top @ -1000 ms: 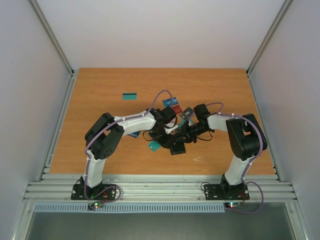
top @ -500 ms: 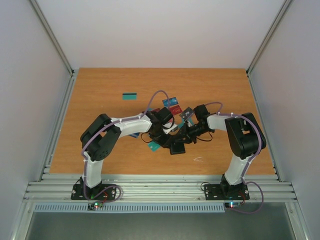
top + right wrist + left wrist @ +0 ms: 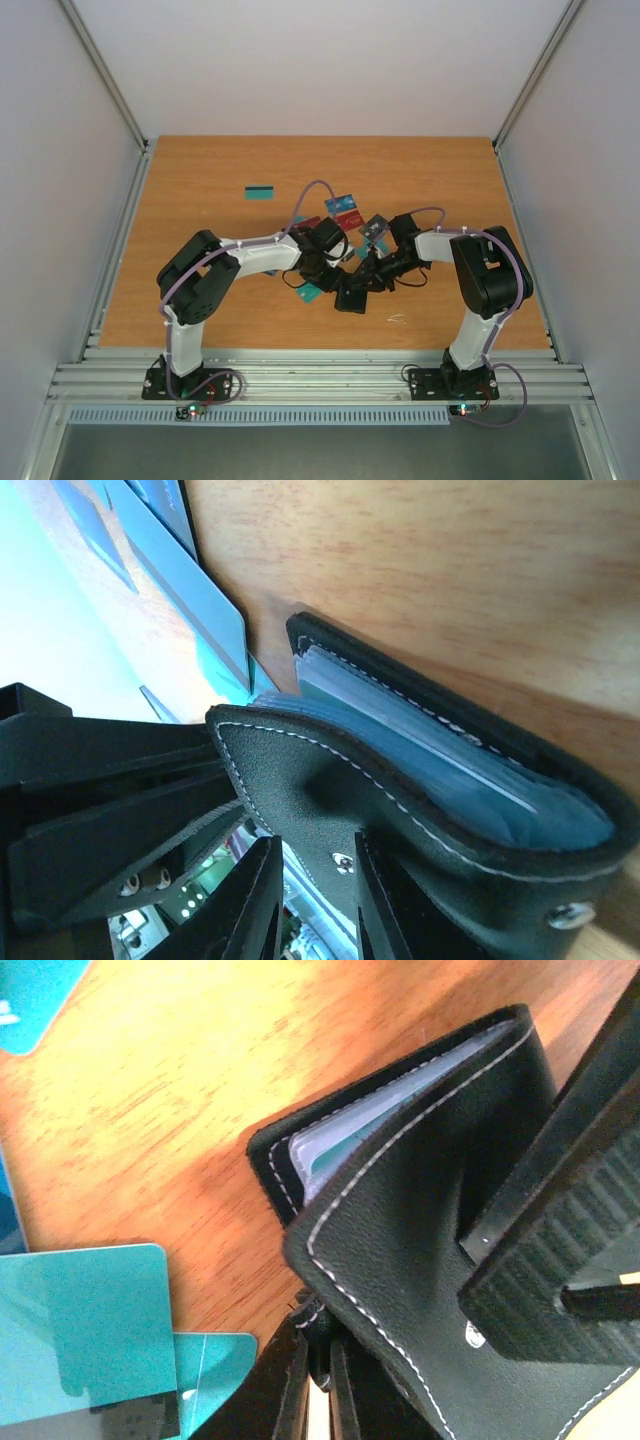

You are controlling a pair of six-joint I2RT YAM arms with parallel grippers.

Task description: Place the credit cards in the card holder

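card holder [image 3: 420,1260] cover is pinched at a corner by left gripper [image 3: 318,1380] and right gripper [image 3: 315,900] is part open against it; it should be spread slowly so credit cards [image 3: 90,1330] lying just left aren't dragged.

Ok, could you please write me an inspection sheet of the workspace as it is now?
Surface: wooden table, no damage seen.
Job's things: card holder half open, with clear sleeves visible inside. Loose credit cards are clustered just beyond the end effectors. One striped teal card lies apart, to the left.
Clutter: one small pale scrap near the right arm, too small to identify.
End effectors: left end effector appears shut on the corner of the holder's cover. The right end effector is part open at the same cover.
Cables: purple cables loop above both arms.
Surroundings: white walls and metal frame posts.
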